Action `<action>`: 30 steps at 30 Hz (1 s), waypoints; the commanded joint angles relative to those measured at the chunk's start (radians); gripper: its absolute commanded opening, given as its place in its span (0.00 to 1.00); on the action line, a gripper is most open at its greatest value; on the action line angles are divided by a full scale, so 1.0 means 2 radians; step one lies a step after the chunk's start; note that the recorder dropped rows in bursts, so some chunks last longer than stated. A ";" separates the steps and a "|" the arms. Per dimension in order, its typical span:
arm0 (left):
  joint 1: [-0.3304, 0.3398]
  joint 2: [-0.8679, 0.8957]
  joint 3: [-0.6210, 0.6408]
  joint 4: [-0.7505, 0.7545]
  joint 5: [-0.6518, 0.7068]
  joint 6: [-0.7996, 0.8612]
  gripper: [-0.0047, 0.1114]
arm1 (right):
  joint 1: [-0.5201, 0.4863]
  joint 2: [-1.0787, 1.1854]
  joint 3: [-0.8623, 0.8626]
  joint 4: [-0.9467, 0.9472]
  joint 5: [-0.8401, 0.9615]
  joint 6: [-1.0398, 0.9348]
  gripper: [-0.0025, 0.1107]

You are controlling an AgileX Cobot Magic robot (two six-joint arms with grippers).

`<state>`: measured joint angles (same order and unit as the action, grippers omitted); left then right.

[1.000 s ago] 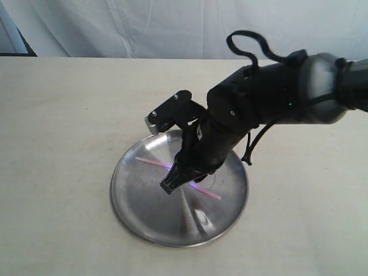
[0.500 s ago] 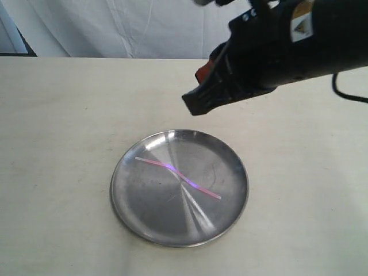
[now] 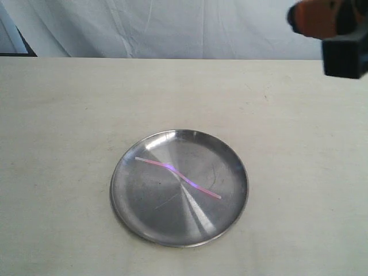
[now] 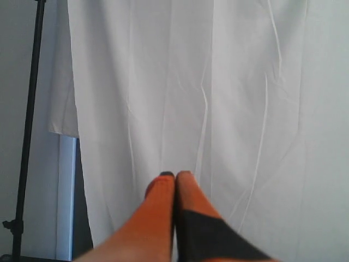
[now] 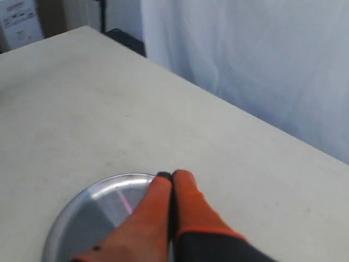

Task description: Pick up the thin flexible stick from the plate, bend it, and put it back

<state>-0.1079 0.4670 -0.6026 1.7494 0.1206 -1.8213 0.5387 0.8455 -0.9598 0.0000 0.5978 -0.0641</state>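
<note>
Kinked thin flexible stick point(image 3: 178, 177) lies across plate point(image 3: 144, 221). Jaws of right gripper point(image 5: 172, 176) pressed together, empty (hiding part of plate); left gripper point(image 4: 174, 174) likewise, against curtain point(image 4: 245, 82).

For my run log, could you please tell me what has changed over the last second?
The right hand, down at the middle of the stick a second ago, has lifted up and to the right in the exterior view, shut and empty. The stick lies free on the plate, kinked at its middle. Plate and stick have not moved.
</note>
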 commanded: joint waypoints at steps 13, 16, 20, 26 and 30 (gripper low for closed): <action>-0.002 0.000 0.003 -0.003 0.006 0.001 0.04 | -0.248 -0.402 0.448 0.048 -0.199 0.003 0.02; -0.002 0.000 0.003 -0.003 0.006 0.001 0.04 | -0.263 -0.423 0.480 0.089 -0.199 0.007 0.02; -0.002 -0.001 0.003 -0.003 0.005 0.001 0.04 | -0.264 -0.423 0.480 0.106 -0.143 0.006 0.02; -0.002 -0.001 0.003 -0.003 0.005 0.001 0.04 | -0.264 -0.423 0.480 0.106 -0.143 0.006 0.02; -0.002 -0.001 0.003 -0.003 0.005 0.001 0.04 | -0.264 -0.423 0.480 0.106 -0.143 0.006 0.02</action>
<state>-0.1079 0.4670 -0.6026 1.7494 0.1206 -1.8193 0.0160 0.0062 -0.0023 0.2100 0.3182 -0.0510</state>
